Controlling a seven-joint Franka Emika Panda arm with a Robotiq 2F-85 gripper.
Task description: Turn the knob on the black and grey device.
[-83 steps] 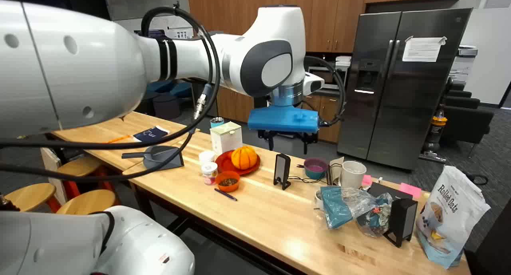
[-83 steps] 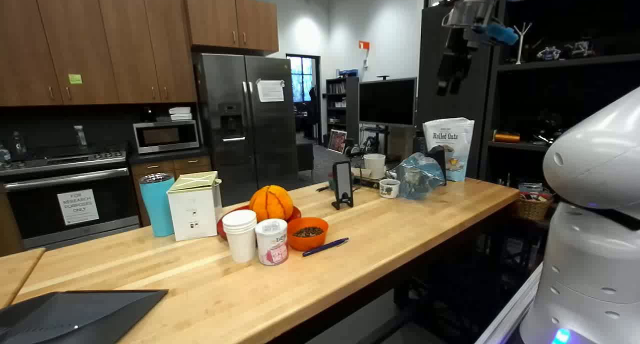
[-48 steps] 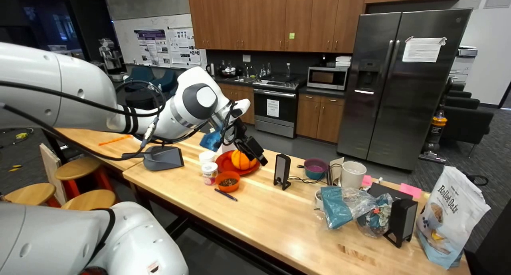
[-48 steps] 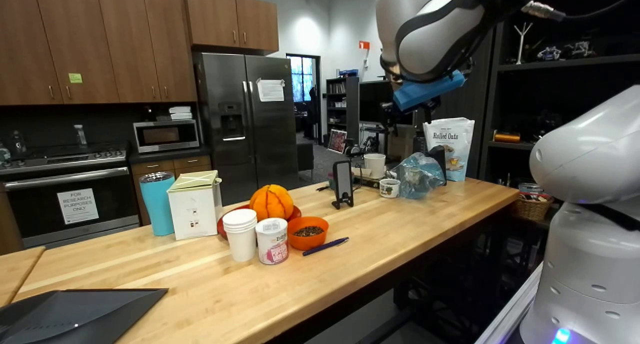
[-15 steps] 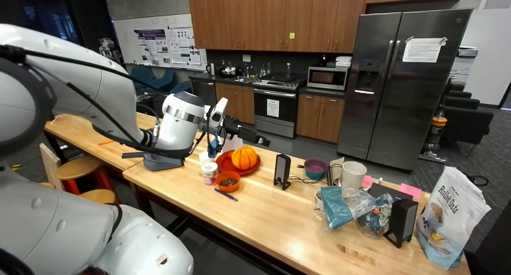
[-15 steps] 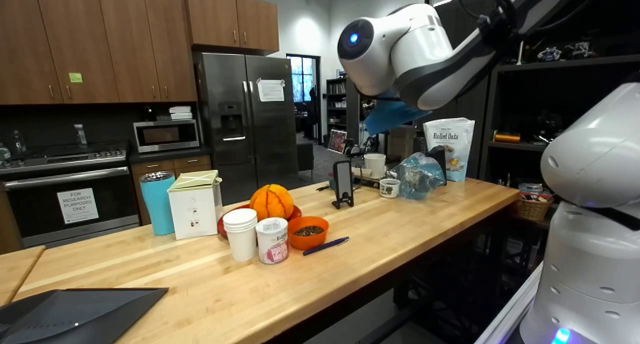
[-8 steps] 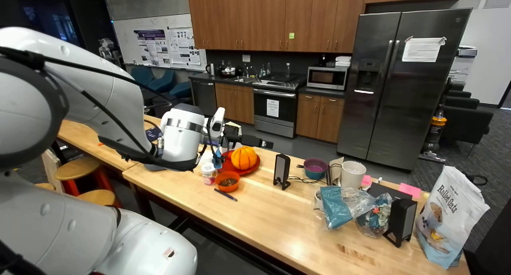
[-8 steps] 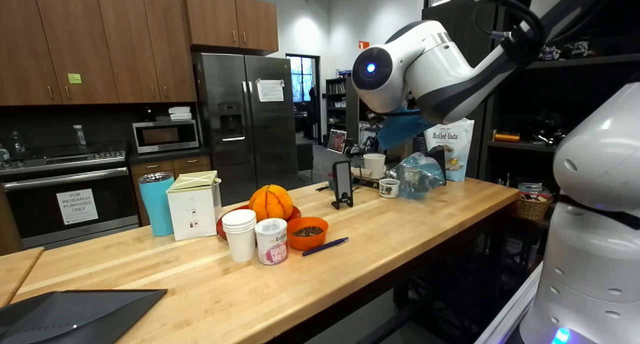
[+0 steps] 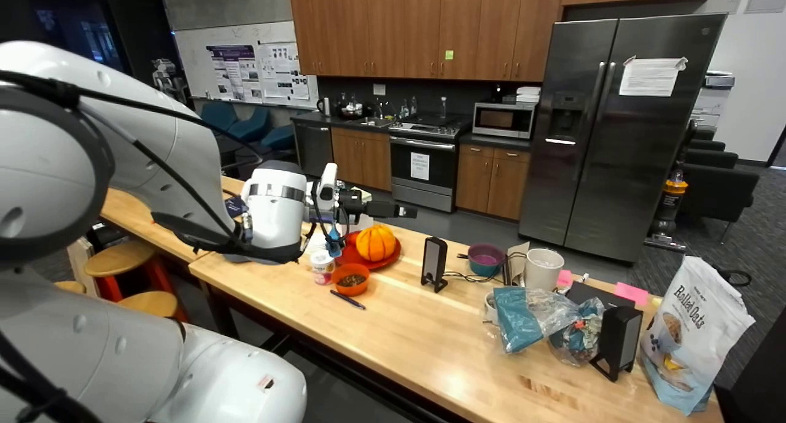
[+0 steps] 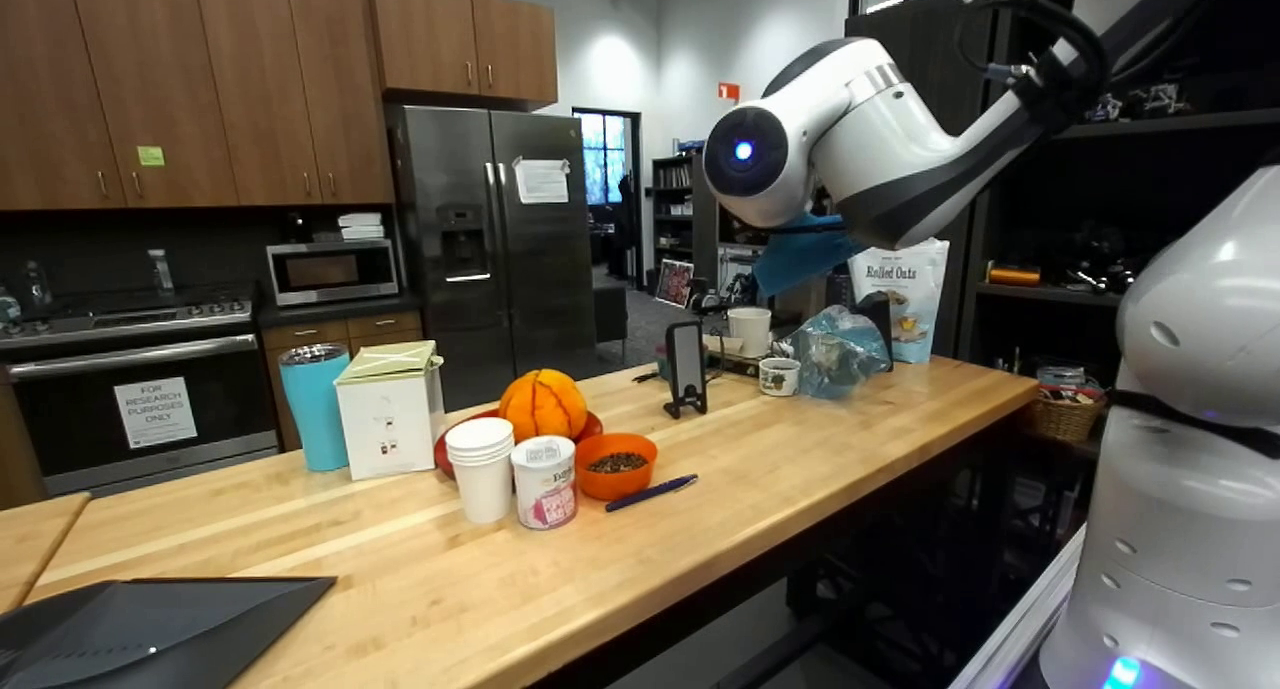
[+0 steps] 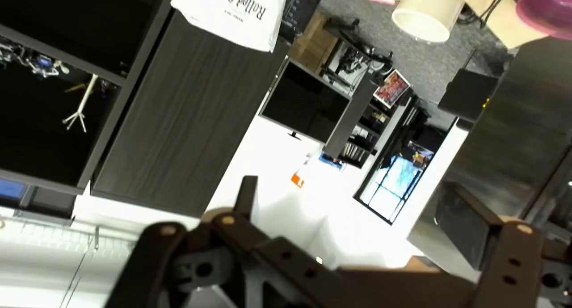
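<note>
Hand (image 9: 408, 212) no longer points down: in an exterior view it lies nearly level, aimed at three o'clock. There, the device (image 9: 434, 262) stands upright on the counter (image 9: 417, 337), unmoved, at five o'clock from the hand, not touching. In the wrist view the fingers (image 11: 246, 196) stand wide apart, nothing between. No knob shows. Posture suggests a level approach; turning appears not begun.

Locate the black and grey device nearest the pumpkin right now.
In both exterior views the device stands on the table, right of the pumpkin; in an exterior view, the purple bowl sits just right of it.
</note>
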